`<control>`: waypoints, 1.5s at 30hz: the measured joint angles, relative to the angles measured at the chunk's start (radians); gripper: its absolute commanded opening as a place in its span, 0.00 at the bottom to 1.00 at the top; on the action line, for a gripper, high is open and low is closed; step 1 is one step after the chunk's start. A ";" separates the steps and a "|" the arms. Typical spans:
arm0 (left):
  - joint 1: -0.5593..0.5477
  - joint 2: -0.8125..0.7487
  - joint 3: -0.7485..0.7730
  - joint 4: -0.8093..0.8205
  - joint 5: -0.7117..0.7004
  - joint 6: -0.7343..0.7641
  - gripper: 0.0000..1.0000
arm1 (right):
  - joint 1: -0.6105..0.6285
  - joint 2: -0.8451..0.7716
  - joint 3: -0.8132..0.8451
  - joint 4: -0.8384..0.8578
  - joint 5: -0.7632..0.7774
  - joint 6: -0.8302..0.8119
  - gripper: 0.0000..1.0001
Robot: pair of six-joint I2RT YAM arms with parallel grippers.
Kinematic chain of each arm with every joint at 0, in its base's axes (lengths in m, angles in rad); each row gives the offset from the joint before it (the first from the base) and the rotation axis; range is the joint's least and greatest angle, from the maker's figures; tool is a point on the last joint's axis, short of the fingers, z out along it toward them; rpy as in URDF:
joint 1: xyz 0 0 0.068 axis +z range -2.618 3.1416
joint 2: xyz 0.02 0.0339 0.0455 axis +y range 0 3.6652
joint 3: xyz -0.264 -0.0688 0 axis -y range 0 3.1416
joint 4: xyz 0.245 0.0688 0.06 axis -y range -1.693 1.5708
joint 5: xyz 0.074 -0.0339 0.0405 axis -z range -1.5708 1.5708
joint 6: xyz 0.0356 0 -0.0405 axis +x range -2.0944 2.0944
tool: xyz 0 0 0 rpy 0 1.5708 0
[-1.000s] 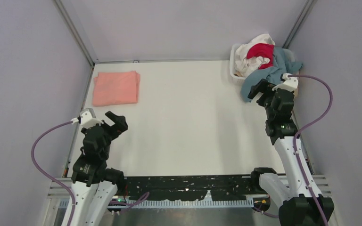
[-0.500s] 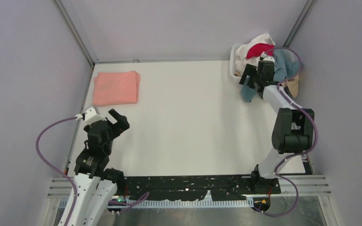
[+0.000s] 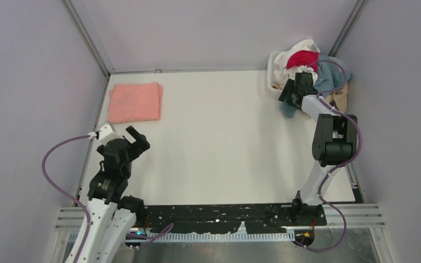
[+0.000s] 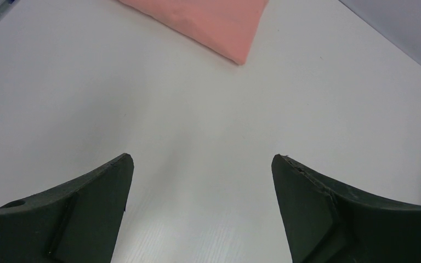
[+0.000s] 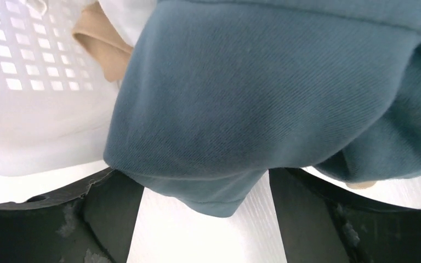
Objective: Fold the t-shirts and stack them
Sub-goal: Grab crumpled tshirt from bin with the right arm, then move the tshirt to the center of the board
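Observation:
A folded salmon-pink t-shirt (image 3: pixel 135 102) lies at the far left of the table; it also shows in the left wrist view (image 4: pixel 208 22). A blue-grey t-shirt (image 3: pixel 324 76) hangs over the front of the white basket (image 3: pixel 272 68), heaped with red (image 3: pixel 301 57), white (image 3: pixel 282 68) and tan (image 3: pixel 340 99) shirts. My right gripper (image 3: pixel 289 94) is open at the basket's front. In the right wrist view the blue-grey shirt's hanging hem (image 5: pixel 225 192) dips between my open fingers (image 5: pixel 109 219). My left gripper (image 3: pixel 137 141) is open and empty over bare table, short of the pink shirt.
Grey walls close in the table on the left, back and right. The basket's white lattice wall (image 5: pixel 22 55) and a tan cloth edge (image 5: pixel 101 46) sit just left of the blue shirt in the right wrist view. Black rail along the near edge (image 3: pixel 225 213).
My right arm has lowered at the basket, its gripper now down at the blue-grey shirt's hanging edge. My left arm has shifted only slightly.

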 measured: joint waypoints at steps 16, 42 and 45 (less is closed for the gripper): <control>0.000 0.005 0.000 0.000 -0.004 0.000 0.99 | 0.001 -0.300 -0.102 0.065 0.100 -0.011 0.06; 0.000 0.071 0.000 -0.002 -0.037 0.000 0.99 | -0.078 -0.183 1.076 0.094 0.167 -0.217 0.05; 0.000 0.079 0.000 -0.002 -0.036 0.000 0.99 | -0.077 -0.205 1.102 0.146 0.047 -0.143 0.06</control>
